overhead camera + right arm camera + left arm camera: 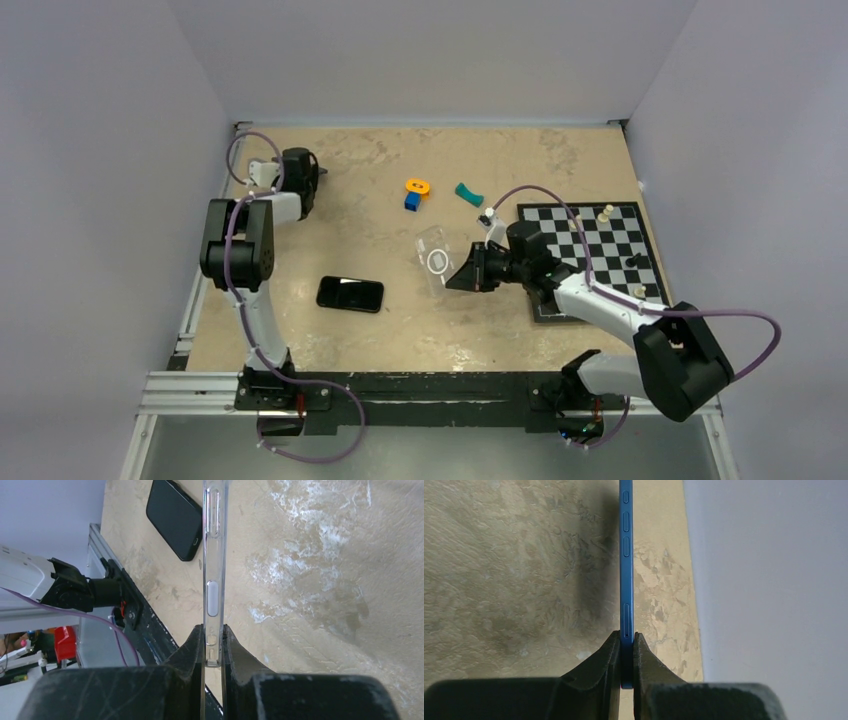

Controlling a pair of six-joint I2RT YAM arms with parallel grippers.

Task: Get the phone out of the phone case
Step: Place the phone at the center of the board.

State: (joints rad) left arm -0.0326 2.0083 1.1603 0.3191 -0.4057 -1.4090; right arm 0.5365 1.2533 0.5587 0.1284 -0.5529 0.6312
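Left gripper (626, 637): sitting toward 10 o'clock on the table (330, 340), its jaws pinching tight on one end of the phone (626, 555).
Phone: blue and out of the case (435, 255); it is being held edge-on, with its side buttons facing the wrist camera. It is hanging over the table near its edge beside the wall, well apart from the case.
Right gripper (212, 630): reaching in from 4 o'clock to just right of the table's centre, its jaws clamping the rim of the case.
Case: clear and holding no phone; it is being gripped at one end and is sticking out toward 10 o'clock from the right gripper.
Black phone (350, 294): lying flat on the table at 7 o'clock from centre, apart from both grippers.
Chessboard (590, 250): lying at 3 o'clock, with a few pieces standing on it.
Orange piece (416, 187) and teal piece (468, 194): resting near 12 o'clock.
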